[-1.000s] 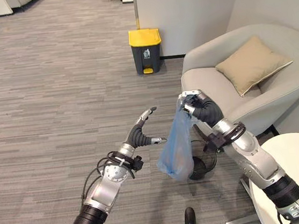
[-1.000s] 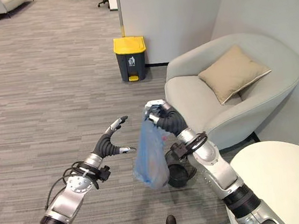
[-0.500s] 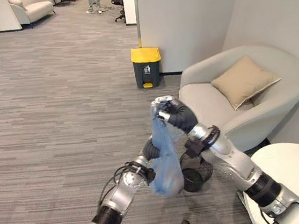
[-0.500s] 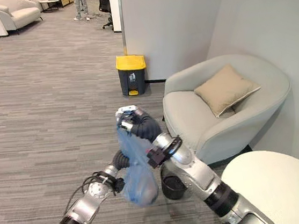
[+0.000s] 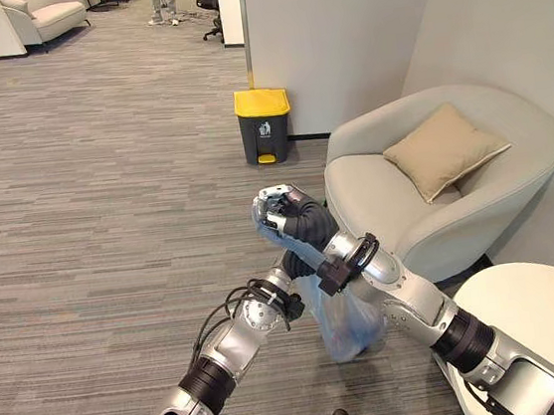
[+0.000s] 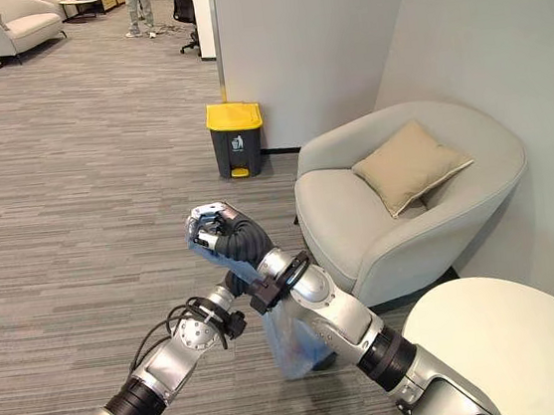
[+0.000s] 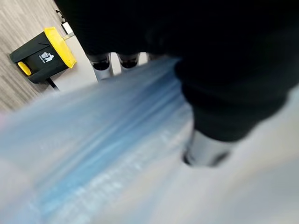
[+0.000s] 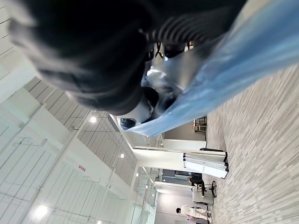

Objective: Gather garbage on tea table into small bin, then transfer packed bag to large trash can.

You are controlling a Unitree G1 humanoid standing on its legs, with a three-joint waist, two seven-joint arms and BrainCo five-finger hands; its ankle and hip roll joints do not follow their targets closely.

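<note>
grey carpet floor (image 5: 95, 188), yellow-lidded bin (image 5: 262, 125), armchair (image 5: 426, 200)

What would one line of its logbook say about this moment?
right hand: gripping top of translucent blue plastic bag | left hand: behind bag, fingers hidden | yellow-lidded dark bin: ahead by wall

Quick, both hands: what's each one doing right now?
Right hand: shut on the top of the blue bag.
Left hand: against the bag behind the right forearm, fingers hidden; cannot be told.
</note>
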